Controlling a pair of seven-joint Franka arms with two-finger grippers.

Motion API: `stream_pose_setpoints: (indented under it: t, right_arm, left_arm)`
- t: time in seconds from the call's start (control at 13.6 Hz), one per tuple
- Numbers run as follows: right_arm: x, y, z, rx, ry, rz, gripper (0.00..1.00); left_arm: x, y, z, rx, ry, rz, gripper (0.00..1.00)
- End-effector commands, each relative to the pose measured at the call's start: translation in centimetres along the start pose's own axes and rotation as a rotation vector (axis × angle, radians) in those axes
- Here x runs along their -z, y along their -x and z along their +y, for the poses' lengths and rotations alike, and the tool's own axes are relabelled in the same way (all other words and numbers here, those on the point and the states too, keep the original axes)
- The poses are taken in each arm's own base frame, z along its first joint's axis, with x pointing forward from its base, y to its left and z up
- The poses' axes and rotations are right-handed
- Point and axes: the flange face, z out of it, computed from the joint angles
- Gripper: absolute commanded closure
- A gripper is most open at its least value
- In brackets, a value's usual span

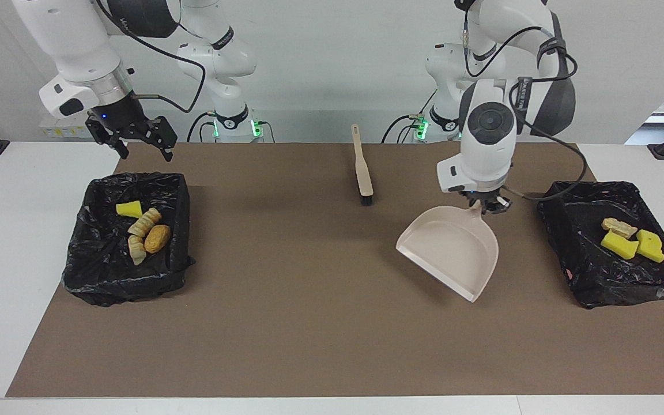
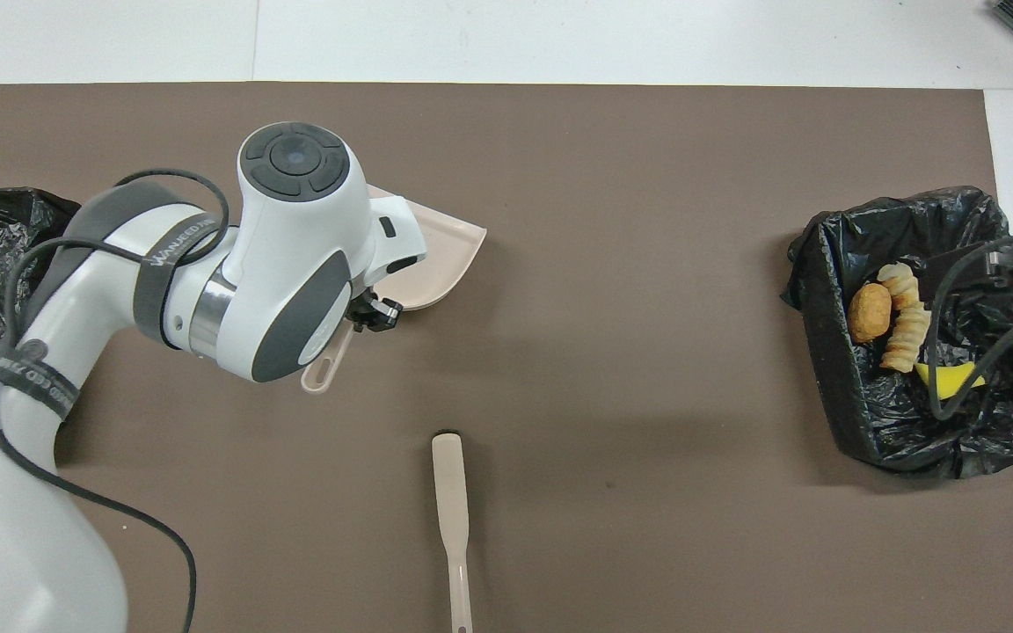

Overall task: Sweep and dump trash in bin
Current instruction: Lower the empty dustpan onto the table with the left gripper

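My left gripper [image 1: 486, 206] is shut on the handle of the beige dustpan [image 1: 450, 251], which hangs empty and tilted low over the brown mat; its pan [image 2: 436, 264] peeks out from under the arm. The trash lies in two black-lined bins. The bin [image 1: 591, 187] at the left arm's end holds two yellow sponge chunks [image 1: 620, 245] and a tan lump [image 1: 619, 227]. The bin [image 1: 136, 178] at the right arm's end holds a yellow chunk [image 1: 129, 208] and three bread lumps [image 1: 157, 238]. My right gripper [image 1: 136, 141] waits open above that bin's nearer rim.
The beige brush [image 1: 362, 167] lies on the mat near the robots, midway between the arms, its handle [image 2: 458, 580] toward them. The brown mat [image 1: 309, 323] covers most of the white table.
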Motion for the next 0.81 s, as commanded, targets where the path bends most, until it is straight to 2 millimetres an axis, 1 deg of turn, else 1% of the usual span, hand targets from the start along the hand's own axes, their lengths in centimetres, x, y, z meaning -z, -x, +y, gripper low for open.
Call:
stream_pose_setpoints:
  t: [0.0,0.15,0.22,0.37,0.59,0.66,0.73]
  right_arm:
    - [0.0,0.5,0.0,-0.015,-0.019,0.007,0.00]
    - [0.0,0.4,0.0,-0.015,-0.019,0.005,0.00]
    - [0.0,0.5,0.0,-0.015,-0.019,0.007,0.00]
    - [-0.1,0.4,0.0,-0.015,-0.019,0.005,0.00]
    - [-0.1,0.4,0.0,-0.015,-0.019,0.005,0.00]
    - [-0.1,0.4,0.0,-0.015,-0.019,0.005,0.00]
    - [0.0,0.5,0.0,-0.015,-0.019,0.007,0.00]
  left_arm:
    - [1.0,-1.5,2.6,0.155,0.077,0.083,1.00]
    - [0.2,-2.0,3.3,0.184,0.082,0.084,1.00]
    - [-0.6,-2.7,3.6,0.227,0.087,0.091,1.00]
    - [-0.6,-2.9,3.7,0.237,0.092,0.102,1.00]
    - [-1.2,-3.3,3.8,0.272,0.101,0.114,1.00]
    - [-2.7,-3.8,4.4,0.278,0.100,0.104,1.00]
    - [-4.3,-4.1,5.6,0.306,0.095,0.085,1.00]
